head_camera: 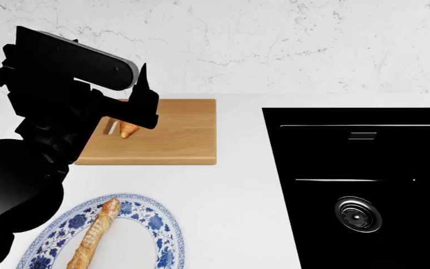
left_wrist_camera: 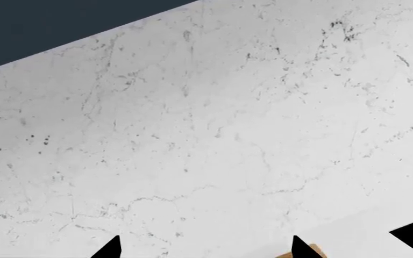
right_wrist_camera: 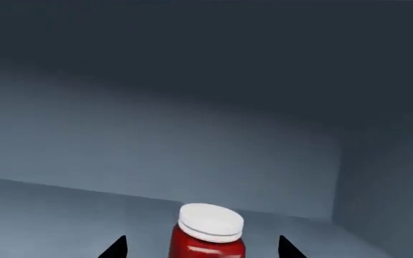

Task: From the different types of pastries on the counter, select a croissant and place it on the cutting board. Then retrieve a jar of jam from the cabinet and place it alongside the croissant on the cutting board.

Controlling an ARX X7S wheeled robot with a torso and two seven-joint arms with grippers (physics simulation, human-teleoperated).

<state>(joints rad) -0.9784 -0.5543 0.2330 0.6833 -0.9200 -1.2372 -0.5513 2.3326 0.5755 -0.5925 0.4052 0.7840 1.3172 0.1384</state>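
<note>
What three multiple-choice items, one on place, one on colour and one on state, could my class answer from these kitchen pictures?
1. Where does the croissant lie?
A. On the cutting board
B. On the patterned plate
C. In the sink

2. What colour is the lid of the jar of jam?
A. Black
B. White
C. Green

3. How does the right gripper stand to the jar?
A. Shut tight on the lid
B. Far from it, over the counter
C. Open, one of its fingers on each side of the jar

Answers:
1 A: in the head view the croissant rests on the board near its handle slot, partly behind the left gripper.
2 B: the right wrist view shows a white lid on a red jar.
3 C: the two dark tips stand apart with the jar between them, inside the grey cabinet.
</note>
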